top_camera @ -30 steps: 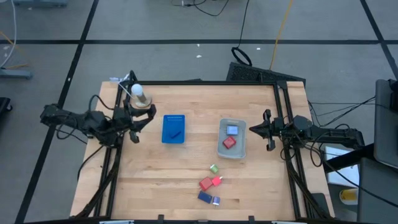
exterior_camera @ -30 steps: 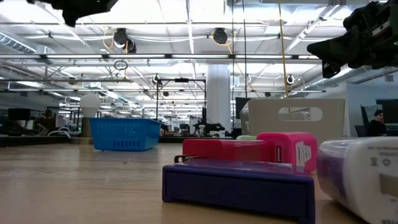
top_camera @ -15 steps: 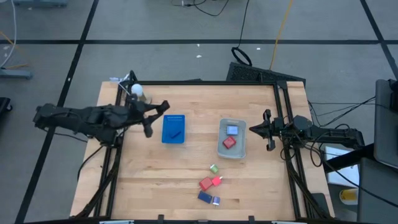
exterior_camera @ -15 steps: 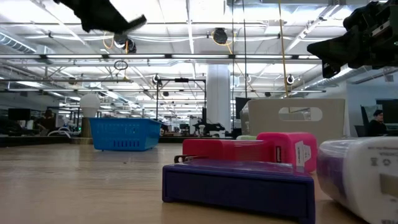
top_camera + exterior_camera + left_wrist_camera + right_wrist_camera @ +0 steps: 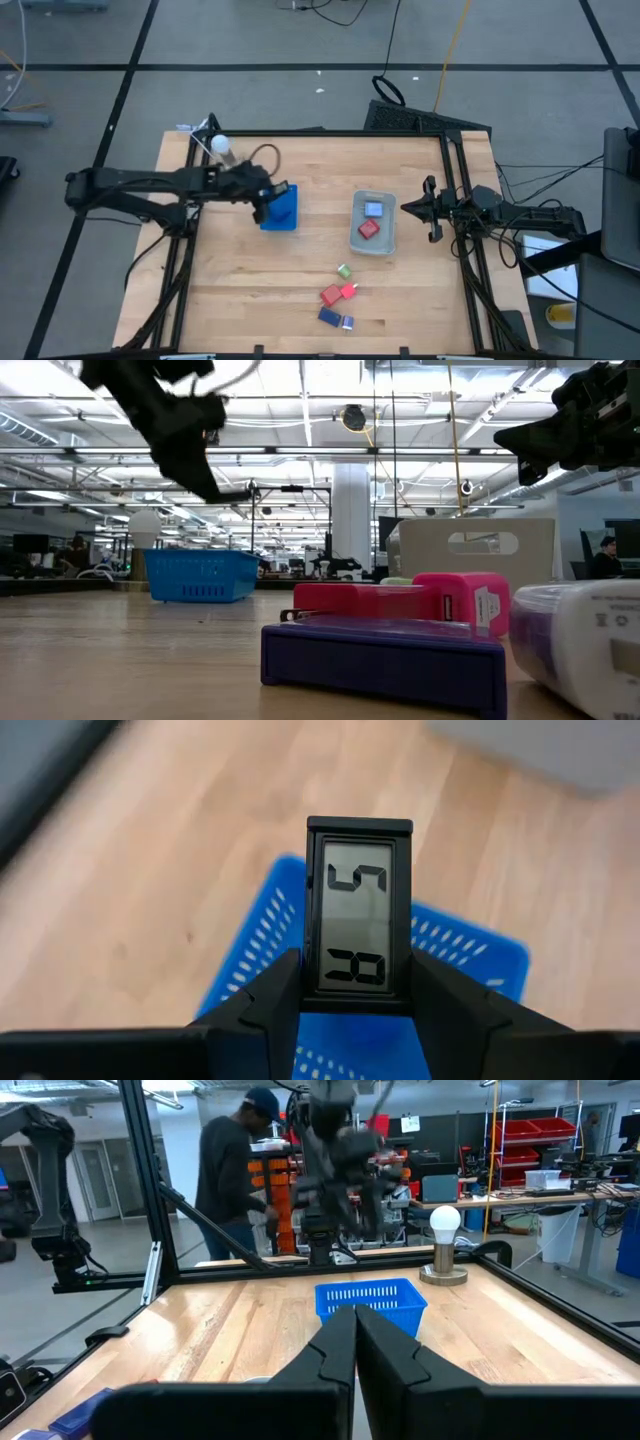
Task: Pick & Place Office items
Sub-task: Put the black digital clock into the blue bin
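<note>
My left gripper (image 5: pixel 266 198) is over the left edge of the blue tray (image 5: pixel 285 210), well above it in the low view (image 5: pixel 205 472). It is shut on a small dark-framed LCD clock (image 5: pixel 358 910). My right gripper (image 5: pixel 431 212) waits shut at the table's right edge, right of the clear grey bin (image 5: pixel 388 240). The bin holds a pale blue piece (image 5: pixel 373 208) and a red piece (image 5: pixel 369 229). Green (image 5: pixel 344 271), red (image 5: pixel 331 294), pink (image 5: pixel 349 291) and blue (image 5: pixel 328 316) pieces lie on the table near its front edge. My left gripper pinches the clock between its two fingers (image 5: pixel 265 1005), one on each long side of the dark frame, at the end nearest the wrist (image 5: pixel 318 992). The clock sticks out past the fingertips along the fingers. It is lifted clear, above the blue tray (image 5: pixel 450 945).
A white light bulb on a stand (image 5: pixel 220 146) is at the far left corner. Black frame rails run along the table's left and right sides. Bare wood lies between tray and bin and at the front left. A person (image 5: pixel 230 1180) stands beyond the table.
My left gripper has gone from beside the light bulb toward the table's right edge, over the blue tray's left edge, and has come down toward the tray. My right arm has kept still.
</note>
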`<state>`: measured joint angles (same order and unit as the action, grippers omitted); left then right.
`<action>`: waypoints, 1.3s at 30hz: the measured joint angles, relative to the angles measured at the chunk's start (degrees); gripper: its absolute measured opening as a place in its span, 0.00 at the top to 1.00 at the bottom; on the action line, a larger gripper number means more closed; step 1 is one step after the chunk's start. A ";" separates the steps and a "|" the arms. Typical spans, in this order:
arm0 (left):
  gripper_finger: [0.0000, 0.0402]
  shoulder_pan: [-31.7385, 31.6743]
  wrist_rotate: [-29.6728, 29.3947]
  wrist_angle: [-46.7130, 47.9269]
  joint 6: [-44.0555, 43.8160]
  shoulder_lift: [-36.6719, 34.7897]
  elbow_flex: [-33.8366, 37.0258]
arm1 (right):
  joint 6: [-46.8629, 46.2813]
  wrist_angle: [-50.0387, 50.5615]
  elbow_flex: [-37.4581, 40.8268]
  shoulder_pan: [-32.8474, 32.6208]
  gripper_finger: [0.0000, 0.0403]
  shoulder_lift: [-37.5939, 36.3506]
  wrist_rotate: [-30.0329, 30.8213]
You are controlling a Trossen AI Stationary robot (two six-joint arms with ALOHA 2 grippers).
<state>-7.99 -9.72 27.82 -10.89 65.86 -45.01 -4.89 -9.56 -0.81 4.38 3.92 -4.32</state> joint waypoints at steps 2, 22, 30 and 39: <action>0.61 -0.96 1.77 -0.07 0.12 3.46 0.00 | 0.00 0.00 -0.01 0.00 0.99 0.00 0.00; 0.61 -6.18 7.72 -0.67 1.60 19.94 0.00 | 0.17 0.00 0.00 0.02 0.99 0.00 0.00; 0.61 -6.18 7.77 -1.05 2.15 20.86 -0.07 | 0.17 0.04 0.00 0.00 0.99 0.01 0.00; 0.51 -5.79 8.58 -2.24 3.09 20.96 -0.04 | 0.17 0.09 0.01 0.02 0.99 0.02 0.00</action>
<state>-13.78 -1.14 25.59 -7.79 86.83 -45.06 -4.71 -9.47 -0.80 4.40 3.95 -4.32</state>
